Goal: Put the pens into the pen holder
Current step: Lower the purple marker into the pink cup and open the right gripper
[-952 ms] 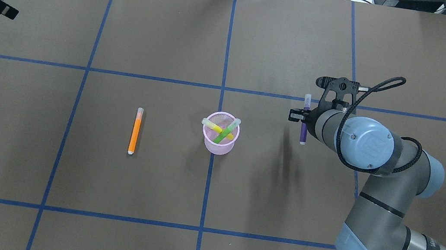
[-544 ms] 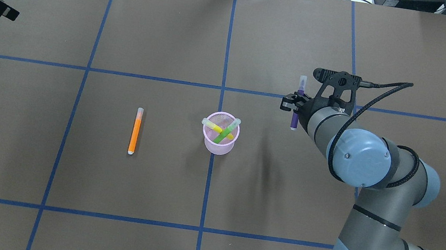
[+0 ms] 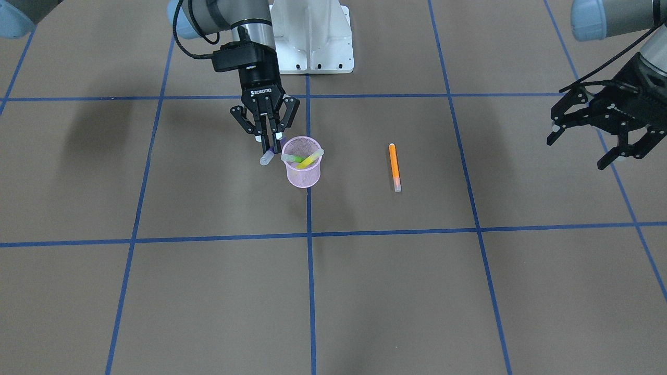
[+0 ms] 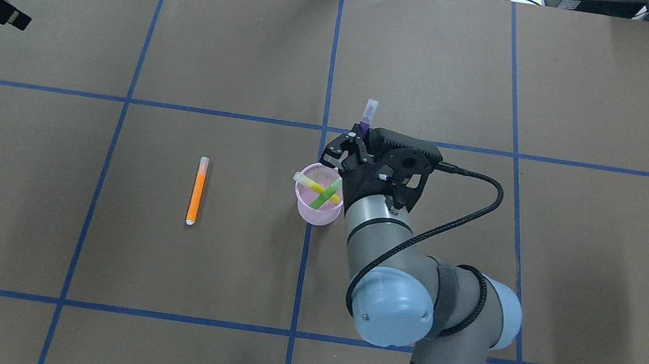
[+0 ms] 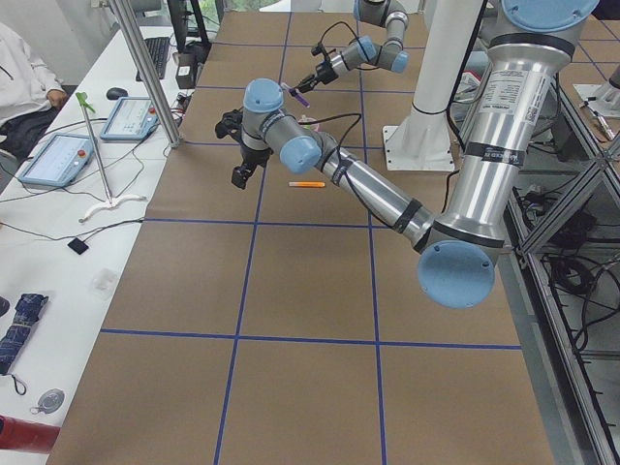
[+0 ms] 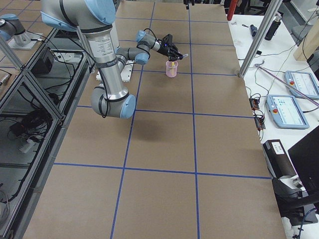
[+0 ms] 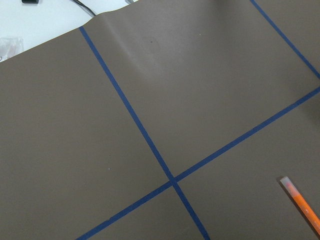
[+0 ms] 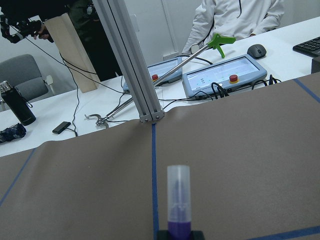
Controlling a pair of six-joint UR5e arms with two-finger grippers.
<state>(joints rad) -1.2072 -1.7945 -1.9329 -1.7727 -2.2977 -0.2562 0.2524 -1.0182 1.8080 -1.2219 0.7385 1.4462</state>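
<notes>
The pink mesh pen holder (image 4: 315, 211) stands upright at the table's middle, also in the front view (image 3: 304, 174). A green pen (image 4: 328, 193) and a yellow pen (image 4: 312, 185) lean crossed inside it. My right gripper (image 4: 360, 144) is shut on the purple pen (image 4: 369, 111), just beside and above the holder's rim. In the front view that gripper (image 3: 269, 141) holds the purple pen (image 3: 267, 157) tilted, cap outward. The right wrist view shows its cap (image 8: 178, 192). The orange pen (image 4: 196, 189) lies on the table to the left. My left gripper (image 3: 576, 152) is open and empty, far from it.
Blue tape lines cross the brown table cover (image 4: 224, 34). The orange pen's capped end shows in the left wrist view (image 7: 301, 204). The robot's base plate (image 3: 312, 36) is at the near edge. Operators' consoles sit beyond the far edge (image 8: 220, 75).
My right arm has swung left with the purple pen, from the table's right side to just beside the pen holder. The orange pen and the holder have not moved.
</notes>
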